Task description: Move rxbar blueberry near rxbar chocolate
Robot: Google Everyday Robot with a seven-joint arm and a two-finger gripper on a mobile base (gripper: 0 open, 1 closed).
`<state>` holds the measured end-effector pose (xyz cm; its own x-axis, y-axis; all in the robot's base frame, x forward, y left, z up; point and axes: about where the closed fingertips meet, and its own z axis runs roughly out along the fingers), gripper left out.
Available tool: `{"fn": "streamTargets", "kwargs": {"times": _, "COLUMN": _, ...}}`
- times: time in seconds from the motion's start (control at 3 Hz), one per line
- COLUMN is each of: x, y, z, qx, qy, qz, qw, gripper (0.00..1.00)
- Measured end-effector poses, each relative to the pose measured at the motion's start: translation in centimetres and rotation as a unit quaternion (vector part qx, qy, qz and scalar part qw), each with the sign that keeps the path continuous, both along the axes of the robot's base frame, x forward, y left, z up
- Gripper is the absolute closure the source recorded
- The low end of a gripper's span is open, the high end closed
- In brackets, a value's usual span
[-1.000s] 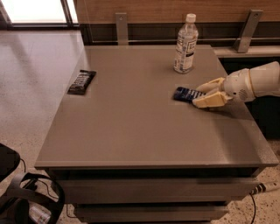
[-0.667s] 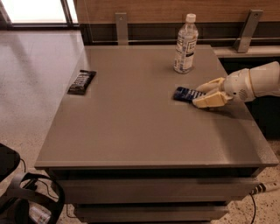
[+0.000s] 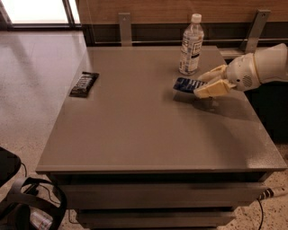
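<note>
Camera view: I see my cream two-finger gripper [image 3: 201, 86] over the grey table [image 3: 135, 134], right side, clamped on the flat dark-blue rxbar blueberry [image 3: 186, 84], well apart from the black-wrapped rxbar chocolate [image 3: 84, 84] at the left.

Your strongest light comes through the window [image 3: 38, 11] beyond the table's [image 3: 135, 134] far left corner, blown out to white and laying pale glare on the floor [image 3: 31, 67] left of the table. The tabletop is lit evenly and rather dimly (no hard highlights), and the gripper [image 3: 198, 86], over the table's right side and closed on the rxbar blueberry [image 3: 186, 83], drops a soft shadow on the table just beneath it.
</note>
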<state>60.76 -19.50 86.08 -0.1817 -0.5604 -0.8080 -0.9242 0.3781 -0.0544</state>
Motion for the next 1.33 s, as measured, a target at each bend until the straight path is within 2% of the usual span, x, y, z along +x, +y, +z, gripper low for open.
{"fn": "streamTargets", "kwargs": {"times": 0.33, "x": 0.7, "y": 3.6, "z": 3.9, "qx": -0.017, "qy": -0.009, "qz": 0.003, "qw": 0.9998, "gripper": 1.00}}
{"fn": "streamTargets", "kwargs": {"times": 1.0, "x": 1.8, "y": 11.0, "z": 5.5, "qx": -0.055, "qy": -0.007, "qz": -0.026, "qw": 0.9981, "gripper": 1.00}}
{"fn": "streamTargets", "kwargs": {"times": 1.33, "x": 2.5, "y": 14.5, "z": 5.9, "qx": -0.058, "qy": -0.014, "qz": -0.025, "qw": 0.9979, "gripper": 1.00}}
